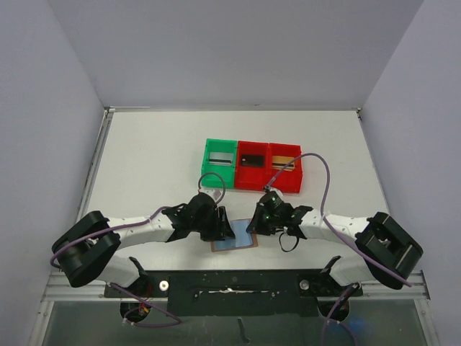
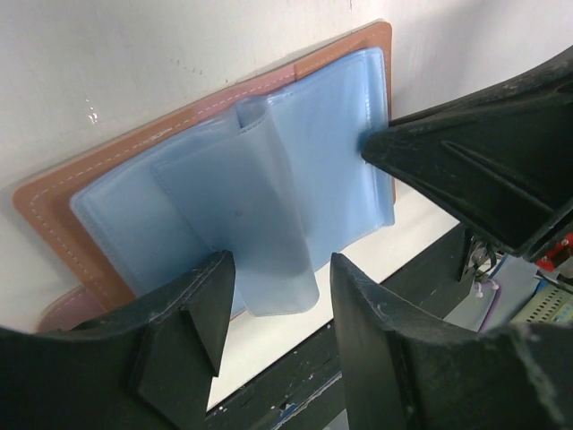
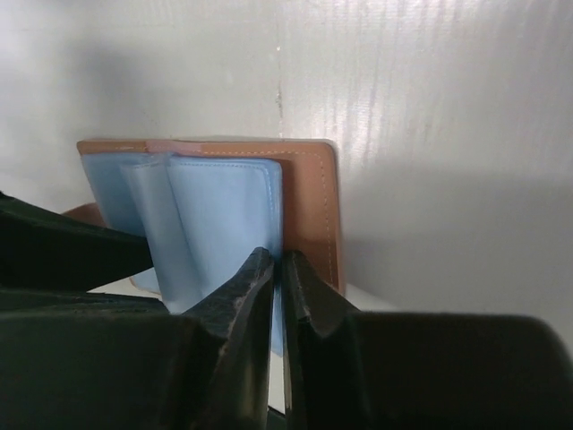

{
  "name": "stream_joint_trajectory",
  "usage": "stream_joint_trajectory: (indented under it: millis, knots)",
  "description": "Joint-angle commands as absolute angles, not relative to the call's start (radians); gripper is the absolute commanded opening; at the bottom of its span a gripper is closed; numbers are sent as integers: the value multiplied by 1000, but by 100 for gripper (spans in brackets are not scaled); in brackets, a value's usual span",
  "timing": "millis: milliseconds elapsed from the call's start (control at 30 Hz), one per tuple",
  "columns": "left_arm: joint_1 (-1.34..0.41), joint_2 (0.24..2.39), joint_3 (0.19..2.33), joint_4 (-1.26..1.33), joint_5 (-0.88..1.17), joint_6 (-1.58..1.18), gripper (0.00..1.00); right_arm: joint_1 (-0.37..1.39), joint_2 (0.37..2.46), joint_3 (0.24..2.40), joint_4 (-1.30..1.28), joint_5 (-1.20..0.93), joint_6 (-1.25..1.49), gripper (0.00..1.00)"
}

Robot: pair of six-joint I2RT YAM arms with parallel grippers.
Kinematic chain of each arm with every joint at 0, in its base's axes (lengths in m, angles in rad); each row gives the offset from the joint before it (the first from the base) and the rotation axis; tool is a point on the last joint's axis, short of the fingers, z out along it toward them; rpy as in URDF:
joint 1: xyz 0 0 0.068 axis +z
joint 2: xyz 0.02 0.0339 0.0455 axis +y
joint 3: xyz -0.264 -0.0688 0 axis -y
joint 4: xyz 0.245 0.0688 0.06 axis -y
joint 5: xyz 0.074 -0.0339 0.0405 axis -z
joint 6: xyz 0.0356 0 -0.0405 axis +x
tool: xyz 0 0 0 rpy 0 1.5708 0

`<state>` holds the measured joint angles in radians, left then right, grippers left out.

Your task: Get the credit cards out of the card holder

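Observation:
The card holder (image 1: 234, 244) lies open on the table between both grippers, tan leather outside, light blue sleeves (image 2: 295, 152) inside. My left gripper (image 1: 220, 229) is open, its fingertips (image 2: 215, 278) straddling a loose blue sleeve flap (image 2: 277, 269) without pinching it. My right gripper (image 1: 254, 223) is shut on the right edge of the blue lining (image 3: 279, 260), beside the leather border (image 3: 313, 197). No card shows inside the sleeves. The credit cards lie in the bins: a silvery one (image 1: 220, 160), a dark one (image 1: 252, 160) and a gold one (image 1: 285, 160).
A green bin (image 1: 207, 167) and two red bins (image 1: 253, 182), (image 1: 288, 184) stand in a row behind the card holder. The table's black front edge (image 2: 295, 376) runs just below the holder. The right gripper's finger (image 2: 466, 161) reaches into the left wrist view.

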<state>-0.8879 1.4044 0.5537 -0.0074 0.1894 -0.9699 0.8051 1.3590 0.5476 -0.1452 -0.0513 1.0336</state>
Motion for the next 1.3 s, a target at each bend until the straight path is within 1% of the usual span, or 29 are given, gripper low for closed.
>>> stream_joint_trajectory:
  millis: [0,67,233,367,433,500,600,733,833,900,933,1033,1067,1100,1133,1200,1267]
  knots:
    - [-895,1413,538,30,164,-982,45,806,1332,523,29,-156,1070,5]
    - [-894,1408,537,29,161,-983,45,796,1329,509,66,-188,1080,0]
    - [-894,1399,537,27,154,-985,43,741,1316,410,290,-308,1152,0]
    - [-894,1392,537,24,149,-985,43,712,1318,379,374,-372,1174,0]
    - [-894,1391,537,23,150,-985,43,706,1337,379,400,-407,1173,1]
    - [-894,1390,537,23,150,-985,42,697,1372,370,497,-479,1188,1]
    - [-894,1390,537,22,148,-985,42,697,1416,351,599,-501,1248,1]
    - [-896,1383,540,14,143,-985,42,699,1454,375,547,-497,1223,0]
    - [-896,1377,541,9,138,-986,42,700,1439,383,486,-470,1208,0]
    - [-896,1373,544,0,132,-985,42,696,1407,404,379,-416,1179,0]
    - [-896,1371,547,-5,131,-985,41,697,1391,425,254,-371,1156,1]
    - [-896,1356,557,-25,120,-978,42,701,1343,491,-17,-203,1084,7]
    - [-896,1348,565,-34,116,-976,42,701,1324,506,-74,-163,1066,14]
    - [-896,1338,571,-44,111,-974,42,702,1299,516,-118,-135,1052,24]
    - [-896,1325,583,-57,104,-969,44,704,1269,523,-145,-115,1030,29]
    - [-895,1293,607,-84,84,-960,46,702,1196,537,-193,-74,1004,37]
    - [-891,1246,640,-130,47,-945,51,701,1116,560,-247,-11,969,47]
